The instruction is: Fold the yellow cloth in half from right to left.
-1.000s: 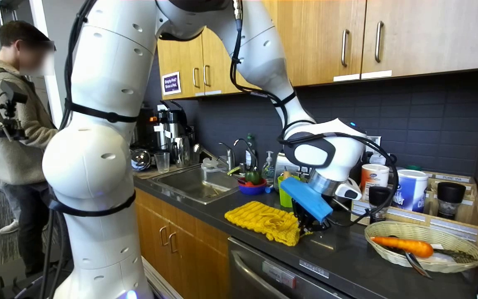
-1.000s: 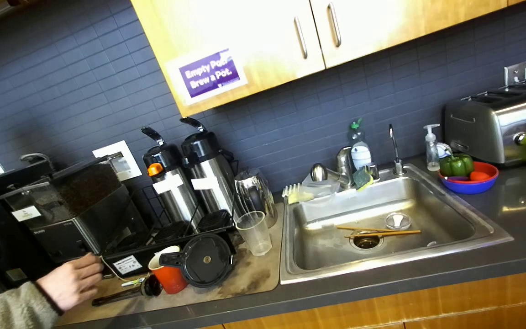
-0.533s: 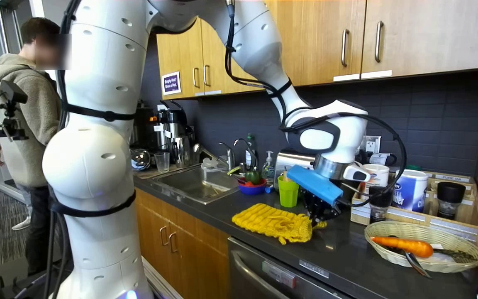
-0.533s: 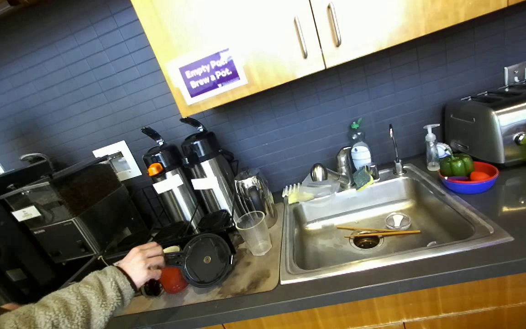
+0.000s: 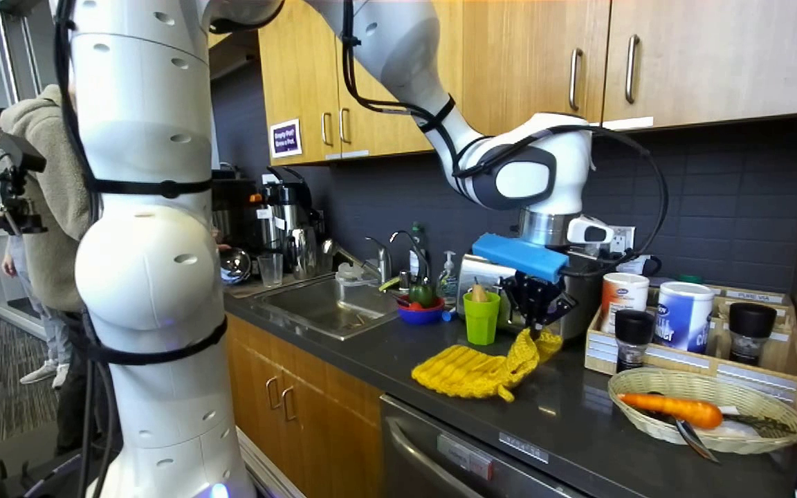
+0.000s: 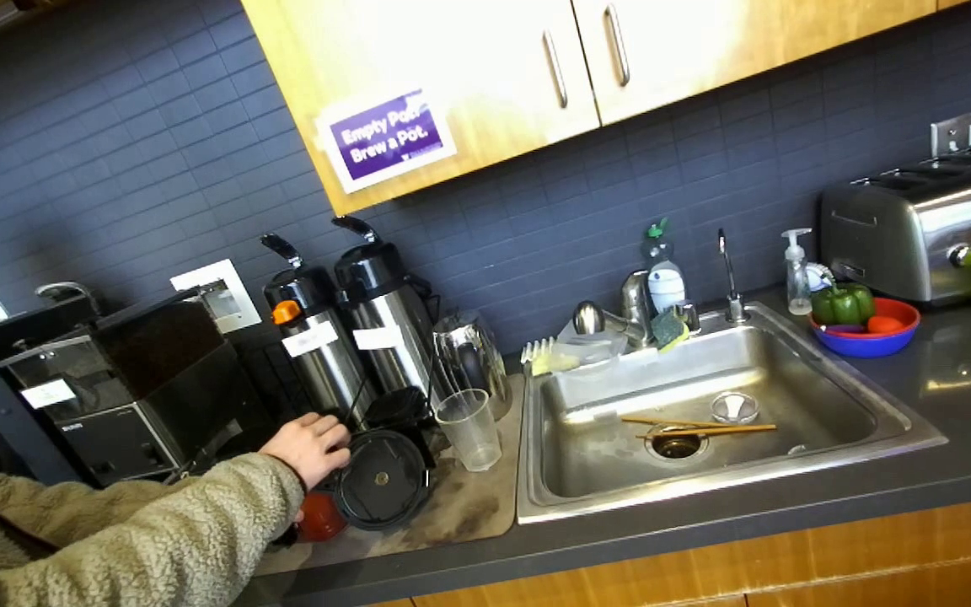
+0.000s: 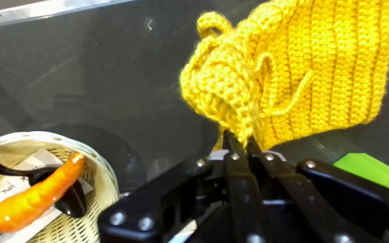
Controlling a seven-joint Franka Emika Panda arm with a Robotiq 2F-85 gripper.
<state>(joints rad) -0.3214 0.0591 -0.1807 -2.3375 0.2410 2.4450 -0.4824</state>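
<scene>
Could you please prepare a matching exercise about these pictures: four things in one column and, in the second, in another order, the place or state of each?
Things:
1. yellow cloth
2. carrot
3. chopsticks
4. purple sign

Place or state:
a. in the wicker basket
b. on the cupboard
c. one end held up in the gripper
d. in the sink

Pairs: 1-c, 2-a, 3-d, 4-b

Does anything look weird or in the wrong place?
Maybe: two sticks lie loose in the sink, partly over the drain, which seems an odd spot. One end of the cloth is scrunched and lifted, but that's because the gripper is pinching it.
</scene>
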